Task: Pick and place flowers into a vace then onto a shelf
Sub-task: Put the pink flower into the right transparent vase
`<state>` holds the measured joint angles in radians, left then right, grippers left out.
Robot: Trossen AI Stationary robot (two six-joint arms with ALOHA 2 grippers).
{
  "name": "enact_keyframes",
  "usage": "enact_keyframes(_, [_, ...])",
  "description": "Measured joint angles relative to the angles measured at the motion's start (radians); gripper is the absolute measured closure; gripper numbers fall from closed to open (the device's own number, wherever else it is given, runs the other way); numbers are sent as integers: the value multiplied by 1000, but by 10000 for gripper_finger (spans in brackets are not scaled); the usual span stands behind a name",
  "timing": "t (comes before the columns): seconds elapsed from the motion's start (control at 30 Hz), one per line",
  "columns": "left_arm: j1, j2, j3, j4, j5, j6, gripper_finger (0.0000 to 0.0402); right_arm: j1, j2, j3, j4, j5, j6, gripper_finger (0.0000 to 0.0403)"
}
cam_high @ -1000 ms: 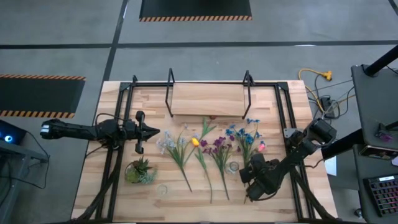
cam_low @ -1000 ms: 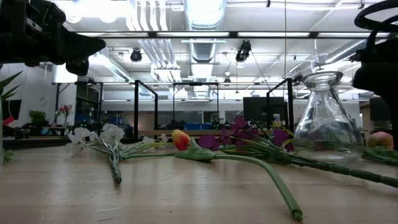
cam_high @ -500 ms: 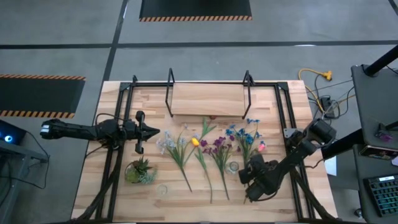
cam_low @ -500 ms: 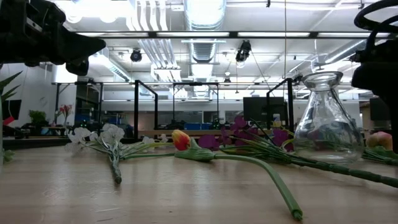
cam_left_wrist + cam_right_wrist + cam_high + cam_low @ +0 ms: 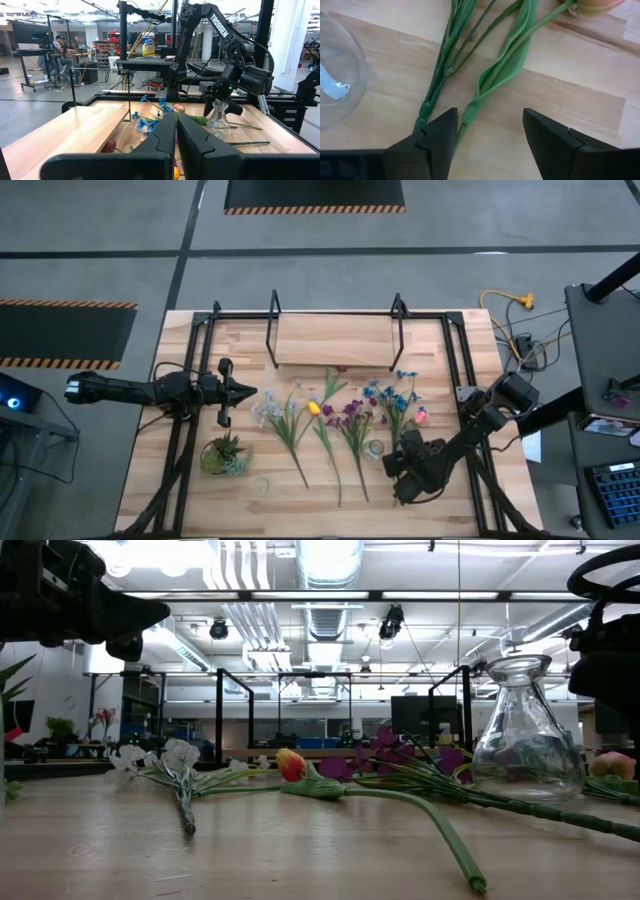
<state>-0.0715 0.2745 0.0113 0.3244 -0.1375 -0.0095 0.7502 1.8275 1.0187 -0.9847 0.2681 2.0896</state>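
Observation:
Several flowers lie flat in a row on the table: white (image 5: 272,412), yellow (image 5: 313,408), purple (image 5: 350,412), blue (image 5: 395,394) and pink (image 5: 421,416). The clear glass vase (image 5: 375,448) stands upright beside them, also in the low view (image 5: 527,730). My right gripper (image 5: 402,456) hangs open just right of the vase. In its wrist view the right gripper (image 5: 487,142) straddles the pink flower's leafy stem (image 5: 502,70), with the blue flowers' stem (image 5: 440,85) by one finger. My left gripper (image 5: 245,392) waits shut near the white flowers. The shelf (image 5: 335,340) stands at the far side.
A squat potted plant (image 5: 224,455) sits at the near left, and a small clear glass object (image 5: 261,484) lies close to the near edge. Black frame rails (image 5: 190,410) run along both table sides. The shelf's board (image 5: 75,130) is bare.

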Motion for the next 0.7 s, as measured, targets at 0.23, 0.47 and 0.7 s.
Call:
enact_keyframes(0.23, [0, 0, 0, 0, 0, 0, 402, 9, -1, 0, 1, -24, -24, 276])
enact_keyframes(0.47, [0, 0, 0, 0, 0, 0, 402, 12, -1, -1, -3, -34, -46, 372])
enact_keyframes(0.7, [0, 0, 0, 0, 0, 0, 402, 17, -5, 2, -19, -45, -47, 390])
